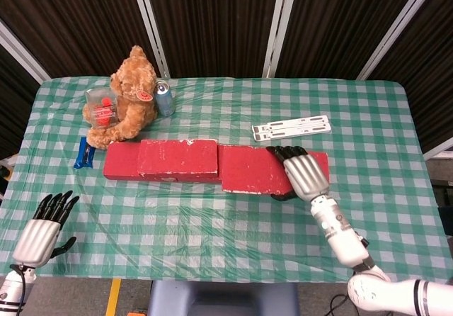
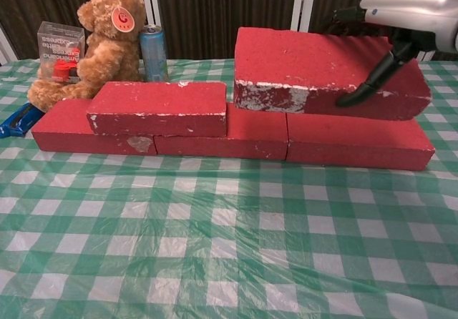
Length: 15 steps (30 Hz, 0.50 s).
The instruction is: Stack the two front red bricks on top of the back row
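Brick in the air is what catches the eye: the right hand point(image 1: 306, 175) holds the second red brick point(image 2: 325, 70) clear of the bench point(image 1: 212, 217), its fingers point(image 1: 287, 150) at the far side and the thumb point(image 2: 372, 79) pressed against the near side face, clamped on it at its right end. The brick's long axis runs left to right, parallel to the back row point(image 2: 236, 139) beneath it. From the chest view it hangs above the middle and right bricks of that row, apart from them and tipped a little, its left end near the right end of the first stacked brick point(image 2: 159, 106), which already lies flat on the row's left part.

What the coming move seems to turn on is that gap between the held brick and the row under it: the open top of the row lies straight below the brick, so lowering looks the main need, with perhaps a small shift so the two upper bricks end up end to end. Whether it sits square over the row front to back I can't say for sure; in the head view it appears slightly toward the near side.

The left hand point(image 1: 44, 225) hangs at the bench's near left corner, fingers apart and holding nothing, well apart from all the bricks. The right is plainly the one placed for this.
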### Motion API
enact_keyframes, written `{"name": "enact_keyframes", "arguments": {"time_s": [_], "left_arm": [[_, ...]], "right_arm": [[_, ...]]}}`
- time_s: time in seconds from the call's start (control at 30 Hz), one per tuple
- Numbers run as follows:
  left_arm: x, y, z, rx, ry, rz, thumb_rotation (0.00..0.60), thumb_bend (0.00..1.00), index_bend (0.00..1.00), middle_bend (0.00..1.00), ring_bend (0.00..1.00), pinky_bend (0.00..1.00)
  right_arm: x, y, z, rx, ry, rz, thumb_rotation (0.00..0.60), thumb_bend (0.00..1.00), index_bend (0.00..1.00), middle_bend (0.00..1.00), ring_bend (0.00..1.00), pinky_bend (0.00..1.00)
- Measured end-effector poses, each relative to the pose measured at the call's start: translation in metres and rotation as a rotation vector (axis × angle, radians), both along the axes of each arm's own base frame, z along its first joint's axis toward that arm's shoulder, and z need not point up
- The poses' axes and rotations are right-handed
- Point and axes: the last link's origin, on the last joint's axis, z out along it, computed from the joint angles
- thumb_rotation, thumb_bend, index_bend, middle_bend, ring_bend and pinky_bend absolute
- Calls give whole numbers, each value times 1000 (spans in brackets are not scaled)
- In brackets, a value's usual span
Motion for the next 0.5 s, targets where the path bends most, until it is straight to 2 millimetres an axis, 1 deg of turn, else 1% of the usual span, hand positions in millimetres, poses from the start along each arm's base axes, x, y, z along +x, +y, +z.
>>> {"name": "enact_keyframes", "arguments": {"time_s": [0.23,0.3,0.37,0.5], "left_arm": [[-2,7,-9,-1,31,22,600,256,0,0,0,56],[-3,7,-9,-2,33,26,600,256,0,0,0,56],[-4,9,-10,3,40,37,600,255,0,0,0,57],[-7,14,-8,24,45,45,600,255,0,0,0,57]], "right_arm": [[4,-69,8,46,38,-36,600,152,628,449,375,331],[7,-83,10,52,35,-42,600,155,626,449,375,328],[5,-89,8,63,35,-54,600,155,622,449,375,326],[-7,-107,0,82,51,-83,600,155,617,448,376,323]]}}
